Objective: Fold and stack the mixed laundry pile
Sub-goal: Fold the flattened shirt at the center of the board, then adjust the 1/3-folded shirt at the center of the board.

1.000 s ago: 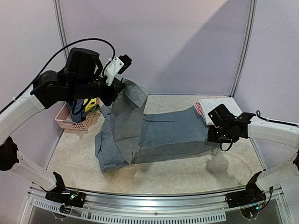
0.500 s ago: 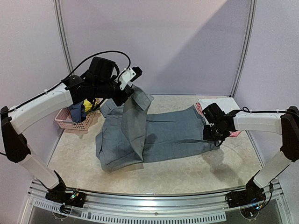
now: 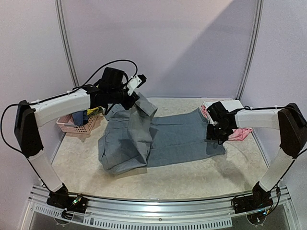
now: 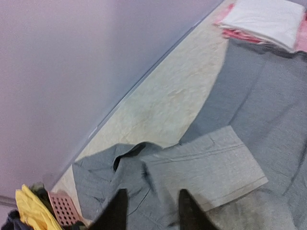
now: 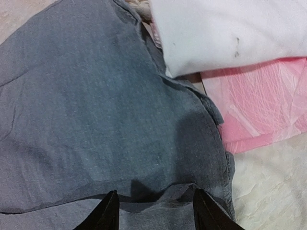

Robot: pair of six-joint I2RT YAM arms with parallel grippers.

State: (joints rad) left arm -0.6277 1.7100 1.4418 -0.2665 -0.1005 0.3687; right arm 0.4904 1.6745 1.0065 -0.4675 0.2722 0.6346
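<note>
The grey trousers (image 3: 163,139) lie across the table, one leg (image 4: 211,165) held up over the left part. My left gripper (image 3: 135,99) is at that leg's end. In the left wrist view my left gripper (image 4: 152,211) is starting to open, with cloth at its fingertips. My right gripper (image 3: 214,134) sits at the trousers' right end (image 5: 144,120), open, its fingertips (image 5: 108,213) either side of a raised hem fold. A folded white piece (image 5: 230,28) lies on a pink piece (image 5: 259,100) just right of it. Yellow (image 4: 31,211) and navy (image 3: 79,116) garments sit in the basket.
A pink lattice basket (image 3: 72,125) stands at the far left by the wall. The white and pink stack (image 3: 225,108) lies at the back right corner. Walls close the back and both sides. Pale tabletop (image 3: 192,177) shows in front of the trousers.
My left gripper carried the trouser leg rightward over the garment and is starting to open, and the leg's end still hangs from its fingers. My right gripper moved slightly back and opened, letting go of the trousers' right end.
</note>
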